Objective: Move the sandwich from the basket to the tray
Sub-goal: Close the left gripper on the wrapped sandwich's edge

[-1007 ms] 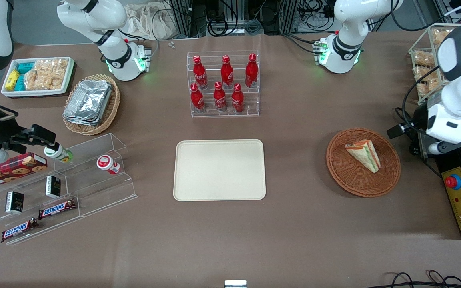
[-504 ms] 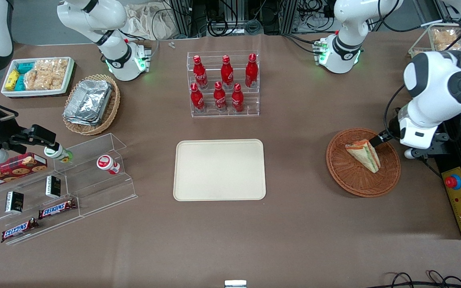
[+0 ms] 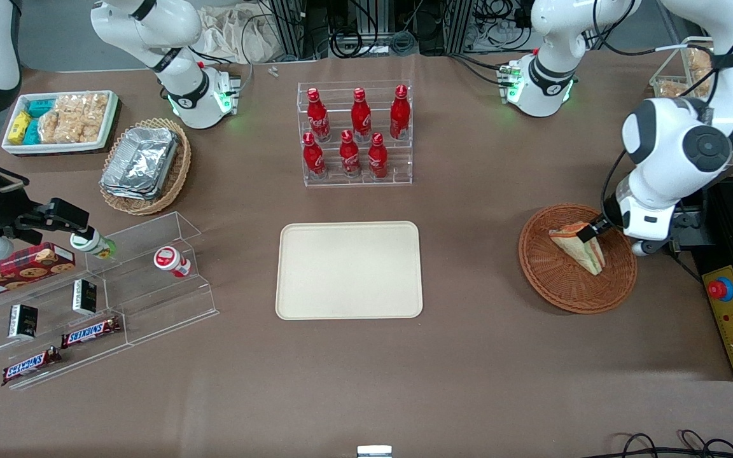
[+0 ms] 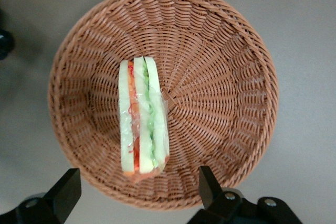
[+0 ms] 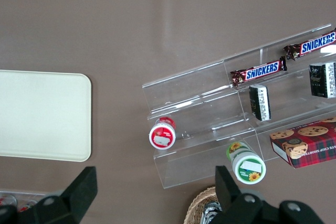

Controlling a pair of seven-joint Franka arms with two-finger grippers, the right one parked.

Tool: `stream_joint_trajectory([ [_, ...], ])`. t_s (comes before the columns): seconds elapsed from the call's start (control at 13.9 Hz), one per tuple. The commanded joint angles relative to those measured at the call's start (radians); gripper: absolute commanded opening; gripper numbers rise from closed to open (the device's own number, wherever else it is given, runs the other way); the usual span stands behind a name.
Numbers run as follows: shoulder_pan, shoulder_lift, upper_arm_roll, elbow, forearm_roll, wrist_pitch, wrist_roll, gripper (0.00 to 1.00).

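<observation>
My hand (image 4: 137,184) has swung in over the basket (image 3: 577,258), fingers wide. The sandwich (image 3: 578,246) lies ungrasped; the tray (image 3: 349,270) waits mid-frame.

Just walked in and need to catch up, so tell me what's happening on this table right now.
The working arm's gripper hovers over the round wicker basket, fingers open on either side of the sandwich without touching it. The sandwich lies in the basket, not yet picked up. The cream tray at mid-table has nothing on it, so the move to the tray has not started.
</observation>
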Motion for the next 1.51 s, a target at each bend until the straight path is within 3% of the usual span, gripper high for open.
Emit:
stream_joint_trajectory([
  [0.0,0.010,0.013,-0.005,-0.079,0.013,0.113,-0.032,1.00],
  [0.14,0.050,0.045,-0.005,-0.082,0.013,0.148,-0.032,1.00],
  [1.22,0.074,0.159,-0.005,-0.084,-0.007,0.237,-0.064,0.98],
  [1.44,0.071,0.159,-0.005,-0.083,-0.007,0.233,-0.066,0.59],
])
